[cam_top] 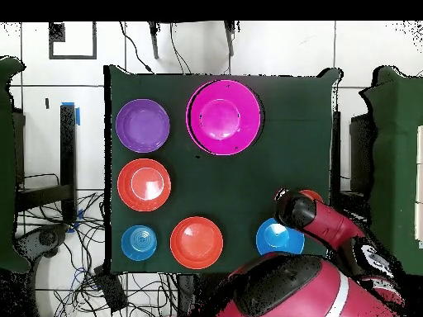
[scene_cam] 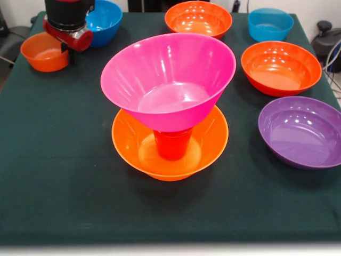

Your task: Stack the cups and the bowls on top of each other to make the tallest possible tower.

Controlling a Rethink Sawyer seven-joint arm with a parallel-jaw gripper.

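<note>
The tower stands at the table's middle. Its base is the large yellow-orange flared bowl (scene_cam: 209, 140). A small orange-red cup (scene_cam: 172, 145) stands in it. The large pink flared bowl (scene_cam: 168, 80) rests on the cup, tilted a little; from overhead the pink bowl (cam_top: 225, 115) hides the rest of the tower. My gripper (scene_cam: 67, 50) hangs at the far left over a small orange bowl (scene_cam: 45, 52), well away from the tower. In the overhead view the gripper (cam_top: 291, 208) covers most of that bowl (cam_top: 313, 196). It grips the bowl by its rim.
Loose bowls lie around: a blue one (scene_cam: 104, 21) (cam_top: 279, 238) beside the gripper, an orange one (scene_cam: 198, 18) (cam_top: 197, 243), a small blue one (scene_cam: 270, 24) (cam_top: 139, 243), an orange-red one (scene_cam: 281, 66) (cam_top: 144, 184) and a purple one (scene_cam: 301, 130) (cam_top: 142, 125).
</note>
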